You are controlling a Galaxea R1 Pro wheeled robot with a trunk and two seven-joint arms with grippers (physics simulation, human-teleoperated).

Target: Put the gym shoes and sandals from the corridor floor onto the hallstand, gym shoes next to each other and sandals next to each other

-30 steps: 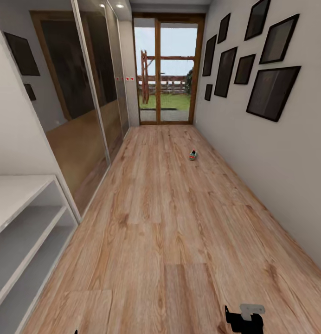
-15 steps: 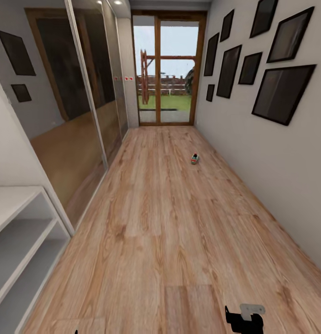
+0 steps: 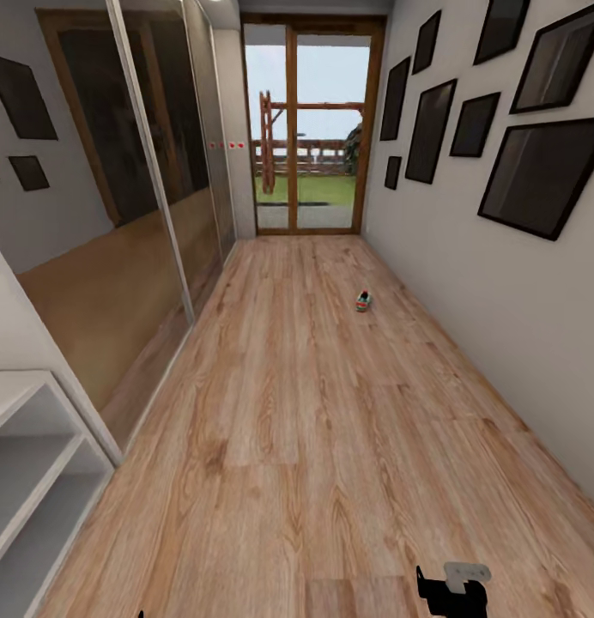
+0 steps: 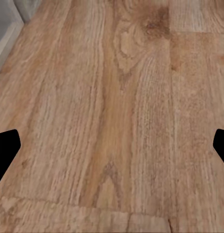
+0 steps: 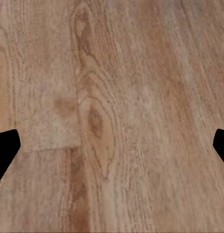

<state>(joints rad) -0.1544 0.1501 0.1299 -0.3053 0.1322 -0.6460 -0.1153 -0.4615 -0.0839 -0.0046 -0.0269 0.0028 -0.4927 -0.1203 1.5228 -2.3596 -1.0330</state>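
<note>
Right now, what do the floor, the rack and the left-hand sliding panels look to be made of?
Floor: wood planks, matte, with visible grain and knots. Rack: smooth light-grey board, probably painted or laminated; no grain shows. Sliding panels: glossy mirror or dark glass, since they reflect the floor and frames.

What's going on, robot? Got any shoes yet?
Both grippers open, empty, over bare floor. One gym shoe far down the corridor, near the right wall. Rack at left, its shelves bare where seen. Path to the shoe open.
</note>
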